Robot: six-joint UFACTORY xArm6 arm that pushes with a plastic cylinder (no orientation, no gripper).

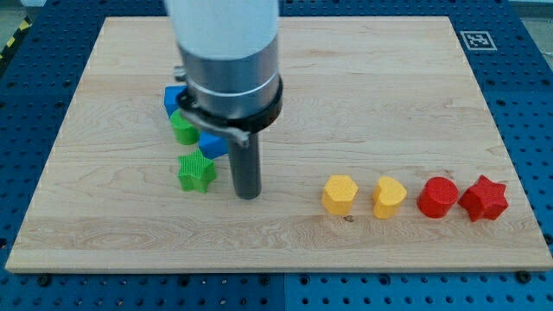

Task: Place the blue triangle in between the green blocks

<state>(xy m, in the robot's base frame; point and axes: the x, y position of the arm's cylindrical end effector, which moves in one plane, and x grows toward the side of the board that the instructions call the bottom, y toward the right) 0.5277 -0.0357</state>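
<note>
The blue triangle (212, 144) lies left of centre on the wooden board (363, 95), between a green block (183, 129) above and to its left and a green star (196, 172) below it. It touches or nearly touches both. A second blue block (174, 98) sits just above the upper green block, partly hidden by the arm. My tip (248, 195) rests on the board just right of the green star and below and to the right of the blue triangle, a small gap apart.
A row of blocks lies at the view's lower right: a yellow hexagon (340, 193), a yellow heart (389, 197), a red cylinder (438, 197) and a red star (484, 199). The arm's body (226, 60) hides part of the board's upper left.
</note>
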